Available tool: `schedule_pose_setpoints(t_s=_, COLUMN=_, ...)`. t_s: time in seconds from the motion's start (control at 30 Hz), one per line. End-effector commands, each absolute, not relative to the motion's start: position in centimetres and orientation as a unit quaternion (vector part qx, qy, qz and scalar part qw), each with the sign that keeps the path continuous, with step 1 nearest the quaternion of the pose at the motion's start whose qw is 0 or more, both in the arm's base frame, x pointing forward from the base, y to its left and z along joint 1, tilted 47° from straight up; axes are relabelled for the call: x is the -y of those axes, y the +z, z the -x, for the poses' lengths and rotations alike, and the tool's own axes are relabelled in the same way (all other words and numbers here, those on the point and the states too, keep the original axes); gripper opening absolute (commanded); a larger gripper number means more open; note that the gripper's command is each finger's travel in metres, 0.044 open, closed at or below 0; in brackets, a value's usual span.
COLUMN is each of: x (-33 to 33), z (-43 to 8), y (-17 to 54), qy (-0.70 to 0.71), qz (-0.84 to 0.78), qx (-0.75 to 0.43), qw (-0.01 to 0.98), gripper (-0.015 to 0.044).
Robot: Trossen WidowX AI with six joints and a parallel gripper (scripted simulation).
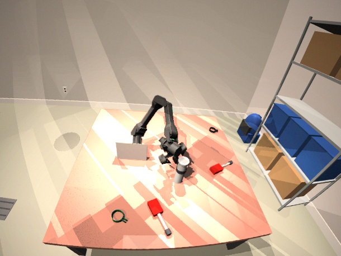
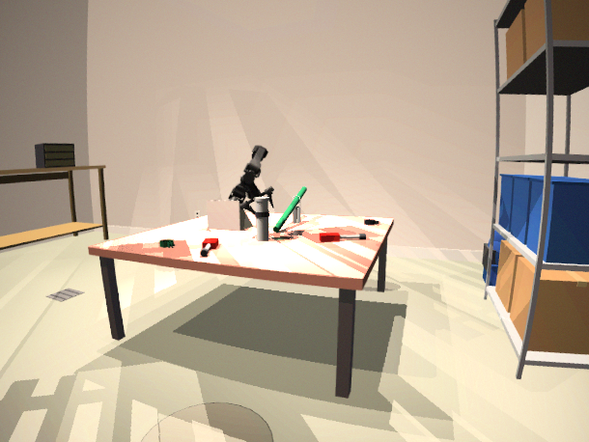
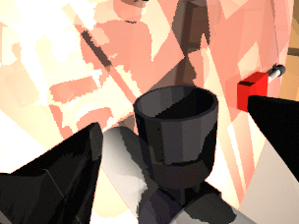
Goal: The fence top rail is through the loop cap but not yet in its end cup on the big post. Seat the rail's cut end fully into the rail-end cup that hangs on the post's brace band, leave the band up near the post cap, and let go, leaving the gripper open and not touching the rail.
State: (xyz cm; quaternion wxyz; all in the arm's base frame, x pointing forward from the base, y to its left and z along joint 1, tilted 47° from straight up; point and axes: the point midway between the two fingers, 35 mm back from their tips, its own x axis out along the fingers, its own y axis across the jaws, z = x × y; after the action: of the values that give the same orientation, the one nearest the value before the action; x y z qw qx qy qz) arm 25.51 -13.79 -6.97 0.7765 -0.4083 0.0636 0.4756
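The big grey post [image 1: 179, 179] [image 2: 262, 232] stands upright with its pale cap [image 1: 183, 161] [image 2: 262, 199] on top. The black brace band [image 1: 181, 171] [image 2: 262, 214] is around its upper part. The dark rail-end cup [image 3: 177, 142] is empty, its round mouth facing the wrist camera. The green rail [image 2: 290, 208] slants, its dark lower end down beside the post, its upper part at the small post [image 2: 297, 215]. The rail is outside the wrist view. My gripper [image 1: 173, 154] [image 2: 264, 208] [image 3: 177, 115] is open and empty, its fingers either side of the cup. Contact with the cup cannot be told.
A pale upright panel [image 1: 131, 151] [image 2: 223, 215] stands left of the post. One red-headed tool [image 1: 155, 207] [image 2: 210, 243] lies in front and another [image 1: 216, 169] [image 2: 329, 236] [image 3: 253, 90] to the right. A green ring clamp [image 1: 118, 216] lies front left, a black one [image 1: 213, 129] back right.
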Motion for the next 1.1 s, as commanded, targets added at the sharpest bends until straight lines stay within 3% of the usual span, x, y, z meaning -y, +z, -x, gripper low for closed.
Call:
schedule_pose_setpoints(t_s=0.0, x=12.9, z=-25.7, y=-7.3, qy=0.477, qz=0.401, qx=-0.063, qw=0.78, gripper=0.044)
schedule_pose_setpoints(t_s=0.43, x=11.5, z=-26.5, y=-7.9, qy=0.478, qz=0.4, qx=-0.059, qw=0.78, gripper=0.044)
schedule_pose_setpoints(t_s=0.87, x=11.5, z=-26.5, y=-7.9, qy=0.478, qz=0.4, qx=-0.059, qw=0.78, gripper=0.0099)
schedule_pose_setpoints(t_s=1.0, x=11.5, z=-26.5, y=-7.9, qy=0.478, qz=0.4, qx=-0.059, qw=0.78, gripper=0.0072)
schedule_pose_setpoints(t_s=1.07, x=11.5, z=-26.6, y=-7.9, qy=0.477, qz=0.398, qx=-0.061, qw=0.781, gripper=0.002)
